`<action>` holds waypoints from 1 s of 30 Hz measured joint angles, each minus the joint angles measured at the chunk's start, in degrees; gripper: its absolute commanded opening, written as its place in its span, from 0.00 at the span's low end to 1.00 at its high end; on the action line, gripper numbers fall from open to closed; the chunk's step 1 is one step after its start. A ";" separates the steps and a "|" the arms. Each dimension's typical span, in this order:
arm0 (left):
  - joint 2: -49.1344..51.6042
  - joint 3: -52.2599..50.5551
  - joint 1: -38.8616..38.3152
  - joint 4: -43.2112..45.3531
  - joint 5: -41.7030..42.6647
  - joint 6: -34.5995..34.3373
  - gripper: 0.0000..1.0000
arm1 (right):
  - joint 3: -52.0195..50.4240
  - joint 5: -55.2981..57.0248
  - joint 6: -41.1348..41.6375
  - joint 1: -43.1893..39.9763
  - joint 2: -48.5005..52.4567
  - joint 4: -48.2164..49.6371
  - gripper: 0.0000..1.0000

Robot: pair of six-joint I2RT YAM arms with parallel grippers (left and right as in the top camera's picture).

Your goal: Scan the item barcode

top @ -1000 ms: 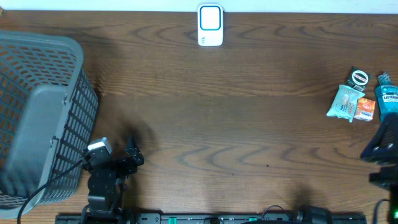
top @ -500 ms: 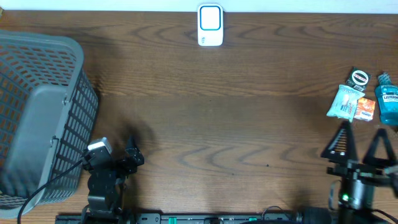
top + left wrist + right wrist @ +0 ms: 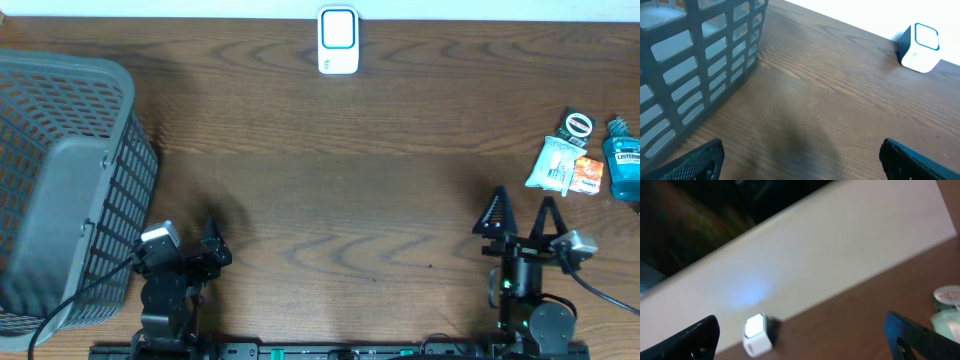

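The items lie at the table's right edge: a pale green packet (image 3: 556,165), a small orange pack (image 3: 588,177), a black round-labelled pack (image 3: 578,126) and a blue mouthwash bottle (image 3: 622,165). No barcode is readable. The white scanner (image 3: 338,40) stands at the far middle edge; it also shows as the scanner (image 3: 920,47) and, blurred, as the scanner (image 3: 757,335). My right gripper (image 3: 520,218) is open and empty at the near right, left of the items and apart from them. My left gripper (image 3: 205,255) rests open and empty near the front left. A pale item (image 3: 947,310) peeks in at the right wrist view's edge.
A large grey mesh basket (image 3: 60,190) fills the left side, close beside the left arm; its wall is the basket (image 3: 695,60) in the left wrist view. Brown wooden tabletop (image 3: 340,200) lies between the arms and the scanner.
The right arm has swung left from the table's right edge to the near right, fingers pointing at the far side. The left arm and all objects have stayed put.
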 measured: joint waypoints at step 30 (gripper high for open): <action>0.00 0.00 0.00 0.00 0.00 -0.02 0.98 | -1.73 1.33 -0.70 1.46 -0.15 -12.85 0.99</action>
